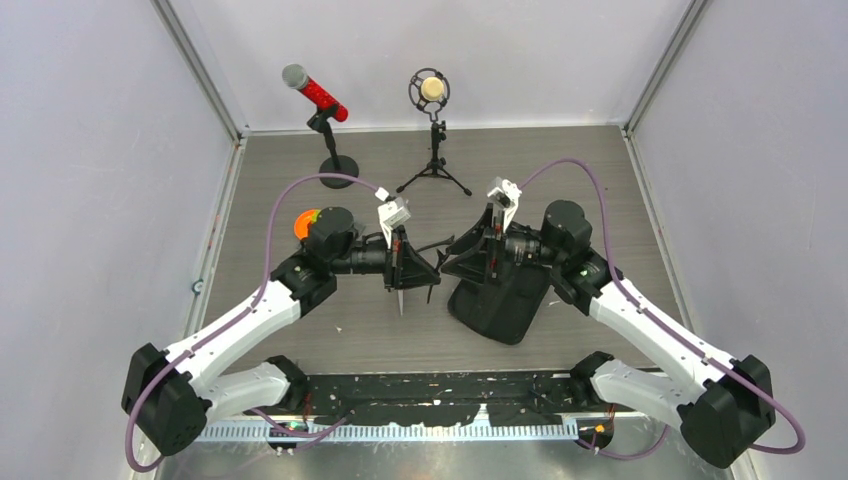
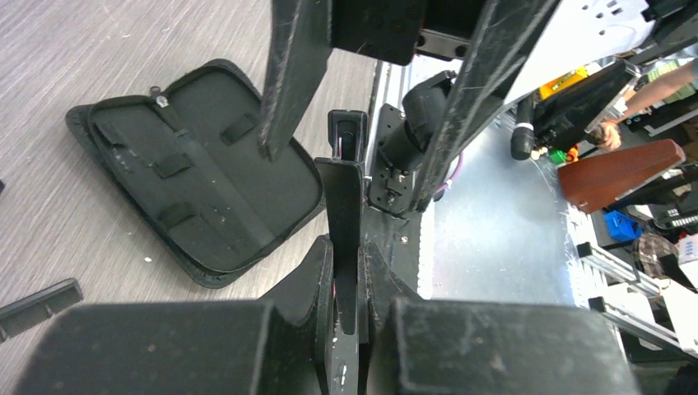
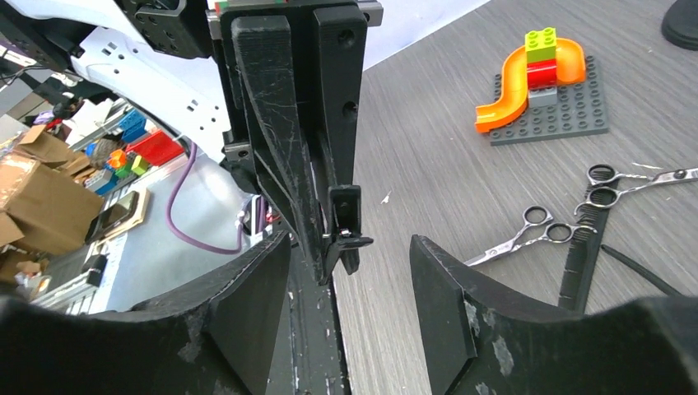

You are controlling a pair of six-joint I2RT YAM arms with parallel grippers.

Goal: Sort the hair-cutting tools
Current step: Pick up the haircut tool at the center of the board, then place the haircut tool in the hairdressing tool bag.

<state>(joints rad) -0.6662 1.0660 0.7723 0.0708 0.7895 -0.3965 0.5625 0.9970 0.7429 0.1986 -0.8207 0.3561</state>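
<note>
Where my left arm [image 1: 240, 325] and right arm [image 1: 650, 325] meet: from above, the black parts merge into one dark knot; the hair clip [image 2: 342, 197] is lost in it.
Left pincer [image 2: 346, 276]: clamped tight on the thin black hair clip, free end jutting forward.
Right pincer [image 3: 350, 240]: jaws spread wide, one either side of that free end, clear of it.
Zip case [image 2: 197, 173]: open on the table [image 2: 74, 49], inner loops bare; from above my right arm hides part.
Scissors [image 3: 535, 233] [image 3: 627, 183]: two pairs on the table beside the black comb [image 3: 580, 255].
</note>
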